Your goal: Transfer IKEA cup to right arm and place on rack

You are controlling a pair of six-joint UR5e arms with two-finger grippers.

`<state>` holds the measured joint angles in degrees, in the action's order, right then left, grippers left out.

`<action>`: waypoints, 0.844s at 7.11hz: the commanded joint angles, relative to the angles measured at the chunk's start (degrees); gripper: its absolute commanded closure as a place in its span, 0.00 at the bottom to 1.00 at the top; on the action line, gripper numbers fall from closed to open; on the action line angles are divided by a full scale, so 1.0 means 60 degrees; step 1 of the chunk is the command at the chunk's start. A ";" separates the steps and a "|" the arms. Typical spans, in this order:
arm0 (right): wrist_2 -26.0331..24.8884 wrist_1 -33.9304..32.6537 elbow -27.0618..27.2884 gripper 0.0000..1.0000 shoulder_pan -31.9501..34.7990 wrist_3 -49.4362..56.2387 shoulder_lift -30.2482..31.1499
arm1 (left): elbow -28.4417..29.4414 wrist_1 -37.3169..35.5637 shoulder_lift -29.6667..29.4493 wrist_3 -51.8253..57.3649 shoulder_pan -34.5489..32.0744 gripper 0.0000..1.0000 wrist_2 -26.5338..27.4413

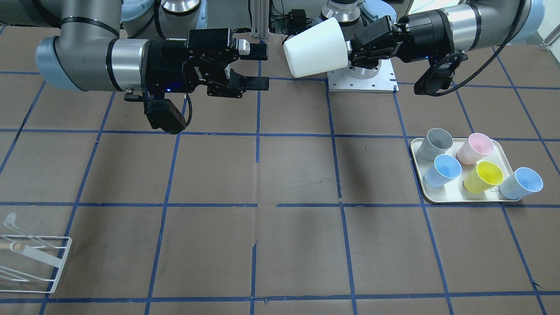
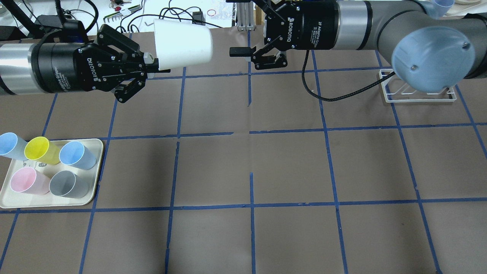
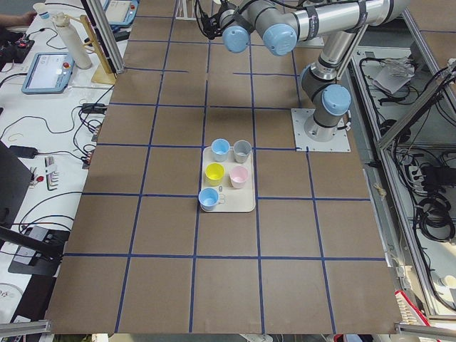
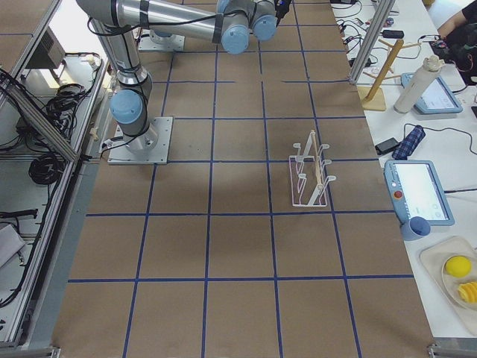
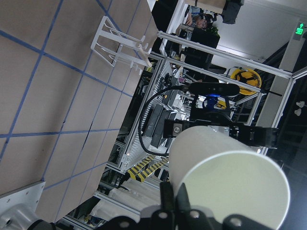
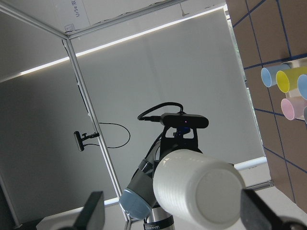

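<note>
The IKEA cup (image 1: 315, 48), plain cream-white, is held sideways in the air above the table's robot side. My left gripper (image 1: 352, 46) is shut on its rim, with the cup's base pointing at my right gripper (image 1: 259, 68). The right gripper is open and empty, level with the cup and a short gap from its base. In the overhead view the cup (image 2: 184, 43) sits between the left gripper (image 2: 154, 65) and the right gripper (image 2: 239, 26). The right wrist view shows the cup's base (image 6: 199, 191) between its spread fingers. The white wire rack (image 1: 30, 258) stands on the table in front of the right arm (image 2: 418, 93).
A cream tray (image 1: 463, 199) on my left side holds a grey cup (image 1: 435, 144), a pink cup (image 1: 474, 148), a yellow cup (image 1: 483, 176) and two blue cups. The left arm's base plate (image 1: 363, 81) lies behind the cup. Brown table with blue tape lines.
</note>
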<state>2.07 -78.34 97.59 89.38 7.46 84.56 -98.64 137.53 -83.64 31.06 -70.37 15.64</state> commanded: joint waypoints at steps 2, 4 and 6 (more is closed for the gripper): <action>0.0049 -0.0009 -0.0136 0.00 0.0510 -0.0101 -0.0118 | -0.0199 -0.0041 -0.0063 0.0255 -0.0224 1.00 -0.0395; 0.0065 -0.0009 -0.0137 0.00 0.0674 -0.0101 -0.0074 | -0.0435 -0.0144 -0.0093 0.0360 -0.0297 1.00 -0.0454; 0.0021 -0.0009 -0.0137 0.00 0.0674 -0.0072 -0.0132 | -0.0435 -0.0129 -0.0020 0.0360 -0.0327 1.00 -0.0601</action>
<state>2.31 -78.40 96.78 93.37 7.04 83.87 -101.18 136.75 -84.01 33.19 -72.24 12.32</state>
